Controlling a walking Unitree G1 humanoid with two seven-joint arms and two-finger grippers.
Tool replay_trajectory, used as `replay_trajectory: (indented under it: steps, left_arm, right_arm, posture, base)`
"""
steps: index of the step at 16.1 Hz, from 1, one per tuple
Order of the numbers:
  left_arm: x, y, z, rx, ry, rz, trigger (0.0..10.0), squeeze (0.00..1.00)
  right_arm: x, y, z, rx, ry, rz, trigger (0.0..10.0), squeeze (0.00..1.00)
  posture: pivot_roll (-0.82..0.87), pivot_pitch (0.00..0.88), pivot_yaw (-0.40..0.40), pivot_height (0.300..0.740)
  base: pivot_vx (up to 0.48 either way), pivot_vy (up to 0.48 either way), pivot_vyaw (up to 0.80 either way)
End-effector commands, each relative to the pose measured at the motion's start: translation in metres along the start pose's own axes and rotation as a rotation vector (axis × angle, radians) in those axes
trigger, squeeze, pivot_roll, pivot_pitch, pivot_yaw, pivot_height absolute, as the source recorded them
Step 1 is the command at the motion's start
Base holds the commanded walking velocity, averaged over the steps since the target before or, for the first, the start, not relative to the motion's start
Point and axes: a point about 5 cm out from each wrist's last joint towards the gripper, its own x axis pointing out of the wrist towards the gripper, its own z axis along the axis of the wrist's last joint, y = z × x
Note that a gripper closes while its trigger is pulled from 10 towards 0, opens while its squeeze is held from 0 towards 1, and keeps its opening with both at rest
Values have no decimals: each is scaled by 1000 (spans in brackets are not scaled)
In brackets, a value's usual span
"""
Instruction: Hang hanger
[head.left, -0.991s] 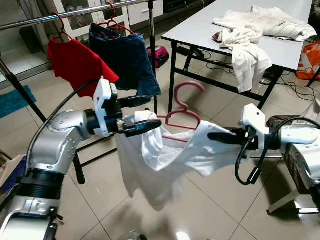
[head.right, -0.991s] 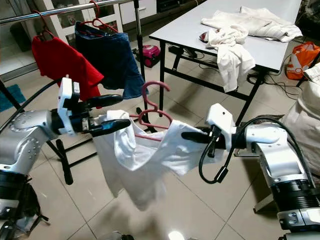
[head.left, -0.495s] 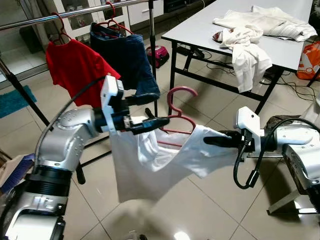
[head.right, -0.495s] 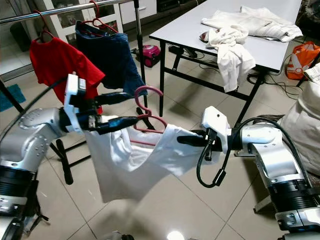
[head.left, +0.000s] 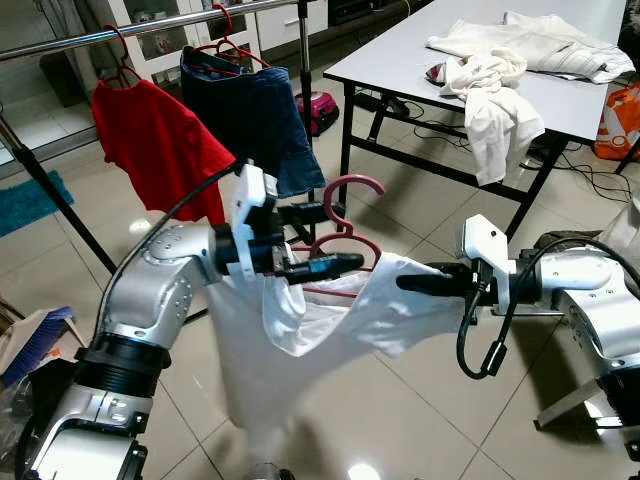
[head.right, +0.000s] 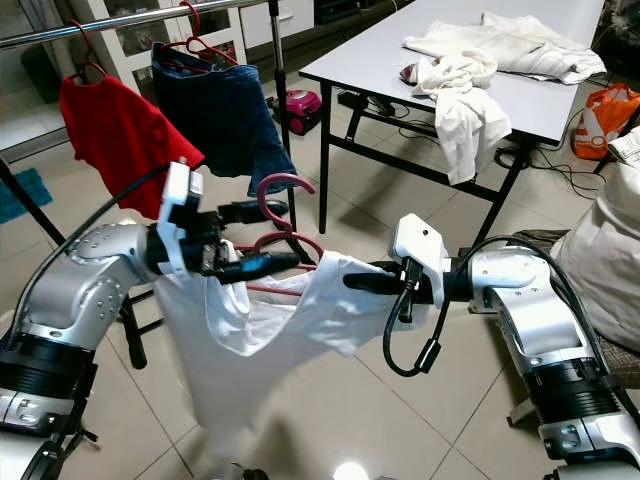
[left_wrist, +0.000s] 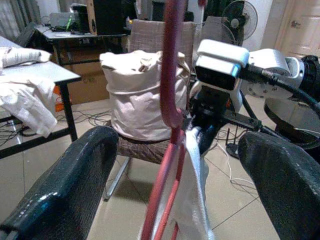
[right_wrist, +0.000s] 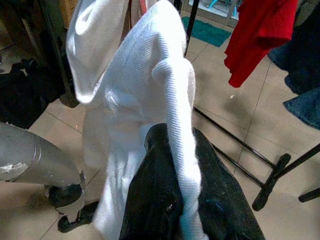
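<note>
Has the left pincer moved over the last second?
Yes. The left pincer has swung rightward, closer to the table leg, carrying the pink hanger.

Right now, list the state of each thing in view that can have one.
pink hanger: off the rail, inside the white shirt
white shirt: stretched between both grippers
left gripper: open around the hanger
right gripper: shut on the shirt
red shirt: hung on the rail
denim garment: hung

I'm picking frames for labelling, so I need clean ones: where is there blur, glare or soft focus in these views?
Left eye view: mostly sharp; the white shirt's lower hem is smeared, and a glare spot sits on the floor tiles. Left wrist view: the near black fingers and pink hanger are soft. Right wrist view: shirt weave crisp, red shirt behind slightly soft.
</note>
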Motion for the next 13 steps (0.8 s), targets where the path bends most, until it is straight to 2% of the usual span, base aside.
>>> replay_trajectory:
  steps: [1,2,3,9,13]
  left_arm:
    - [2,2,1,23,19,-6,7412,0]
    - [2,2,1,25,21,-5,2392,0]
    - [2,5,2,34,21,9,0,0]
    - [4,9,-2,57,34,56,0,0]
    - [4,9,-1,46,12,28,0,0]
  right_arm:
    - [1,-3,18,-58,-46,4,0,0]
    - [1,-2,18,-59,-47,5,0,0]
    - [2,-1,17,-56,-48,5,0,0]
    - [4,2,15,-45,-58,8,0,0]
    - [6,5,15,-39,-63,15,0,0]
  posture:
    - [-113,0,78,740]
    - [-113,0,78,740]
    - [-113,0,78,740]
    - [-112,0,80,740]
    - [-113,0,83,740]
  base:
    - [0,0,0]
    - [0,0,0]
    - [0,0,0]
    - [0,0,0]
    - [0,0,0]
